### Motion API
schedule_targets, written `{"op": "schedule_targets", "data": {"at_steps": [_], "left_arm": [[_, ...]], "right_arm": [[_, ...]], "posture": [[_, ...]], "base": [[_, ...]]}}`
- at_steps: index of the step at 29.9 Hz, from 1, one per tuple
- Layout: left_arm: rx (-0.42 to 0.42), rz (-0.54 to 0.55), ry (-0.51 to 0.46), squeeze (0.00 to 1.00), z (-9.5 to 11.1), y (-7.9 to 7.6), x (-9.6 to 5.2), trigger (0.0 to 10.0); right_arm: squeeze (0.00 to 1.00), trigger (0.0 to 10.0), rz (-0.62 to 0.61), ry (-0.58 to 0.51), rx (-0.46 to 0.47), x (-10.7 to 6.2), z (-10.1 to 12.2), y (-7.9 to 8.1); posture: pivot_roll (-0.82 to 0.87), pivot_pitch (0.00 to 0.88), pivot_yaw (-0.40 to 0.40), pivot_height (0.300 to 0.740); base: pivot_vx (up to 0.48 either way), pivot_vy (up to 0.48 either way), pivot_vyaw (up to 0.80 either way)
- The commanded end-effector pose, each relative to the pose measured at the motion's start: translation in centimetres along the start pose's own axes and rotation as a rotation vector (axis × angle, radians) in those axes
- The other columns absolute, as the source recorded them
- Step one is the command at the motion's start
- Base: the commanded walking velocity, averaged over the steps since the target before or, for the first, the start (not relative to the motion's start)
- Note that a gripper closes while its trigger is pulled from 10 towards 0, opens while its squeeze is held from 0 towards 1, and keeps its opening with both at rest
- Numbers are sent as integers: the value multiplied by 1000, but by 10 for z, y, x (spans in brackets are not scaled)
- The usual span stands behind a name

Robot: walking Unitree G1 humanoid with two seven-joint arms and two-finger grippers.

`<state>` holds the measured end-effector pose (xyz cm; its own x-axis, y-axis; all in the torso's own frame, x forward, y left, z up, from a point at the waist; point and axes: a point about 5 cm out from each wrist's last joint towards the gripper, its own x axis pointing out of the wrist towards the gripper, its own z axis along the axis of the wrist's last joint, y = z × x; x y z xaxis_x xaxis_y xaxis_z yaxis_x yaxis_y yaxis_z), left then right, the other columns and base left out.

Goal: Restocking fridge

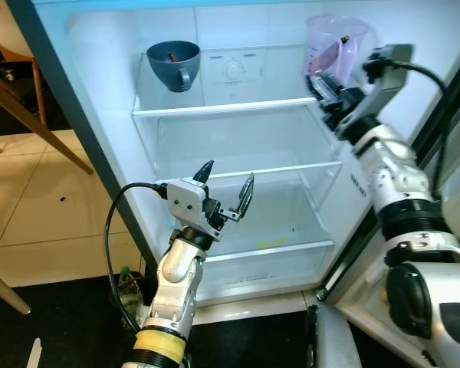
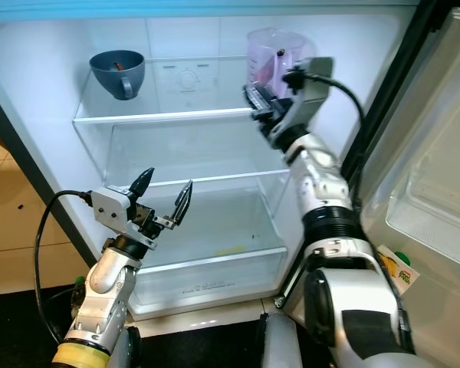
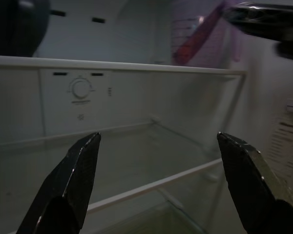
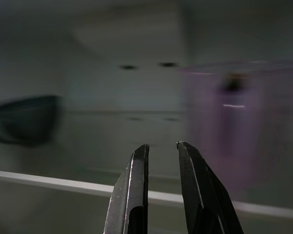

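While the fridge [image 1: 100, 115] stands open, I have the right end effector [image 4: 161, 148] raised to the top shelf [image 1: 222, 107], just beside the pale purple jug [image 1: 333, 42] at the shelf's right end. Its fingers are nearly pressed together with a thin gap between them, pinching nothing. From the right wrist view the jug sits off to one side of the finger line, not between the tips.

The left end effector [image 1: 226, 184] hovers lower, in front of the middle shelf [image 1: 291, 169], its fingers spread wide and empty.

Judgement on the step: the jug looks set in place and the right arm is either letting go or about to adjust. I'd draw that arm straight back out along its own line, keeping the tips clear of the jug wall so it isn't nudged toward the shelf lip. The cable [image 1: 425, 73] on the wrist runs near the door side of the opening; watch for a snag. I'd hold the left arm where it is until the right is out.

Containers:
- Jug: translucent, upright. A reddish-pink streak shows through it in the left wrist view; I can't tell what that is, nor any fill level.
- Dark blue cup [image 1: 173, 65]: upright at the left end of the top shelf, well apart from the jug, something small and brownish inside, too small to name.
- Bottom drawer [image 1: 261, 257]: clear, a faint yellowish mark near its floor.
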<state>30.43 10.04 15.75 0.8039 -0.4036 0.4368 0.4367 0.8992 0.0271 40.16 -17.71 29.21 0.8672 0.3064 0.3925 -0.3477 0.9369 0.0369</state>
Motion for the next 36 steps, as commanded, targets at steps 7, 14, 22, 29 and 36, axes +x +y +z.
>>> {"op": "schedule_targets", "data": {"at_steps": [7, 14, 22, 29, 36], "left_arm": [[2, -22, 18, 0, -4, -2, 1, 10000], [7, -10, 18, 0, -3, 1, -2, 10000], [30, 28, 51, 0, -7, 12, -16, 10000], [38, 34, 32, 0, 3, 11, -21, 10000], [46, 32, 24, 0, 11, 11, -23, 10000]], "right_arm": [[0, 10000, -67, 11, -41, -5, 3, -11], [0, 10000, -71, 20, -45, -1, 0, -6], [0, 10000, -95, 4, -63, 11, 5, 6], [0, 10000, -147, -48, -71, 19, 21, 5], [0, 10000, -141, -55, -63, 26, 25, 10]], "posture": [[12, 128, -11, 477], [21, 135, -14, 477], [41, 160, -17, 477], [54, 204, -11, 477], [76, 238, -9, 477]], "base": [[0, 0, 0], [0, 0, 0], [0, 0, 0], [0, 0, 0], [0, 0, 0]]}}
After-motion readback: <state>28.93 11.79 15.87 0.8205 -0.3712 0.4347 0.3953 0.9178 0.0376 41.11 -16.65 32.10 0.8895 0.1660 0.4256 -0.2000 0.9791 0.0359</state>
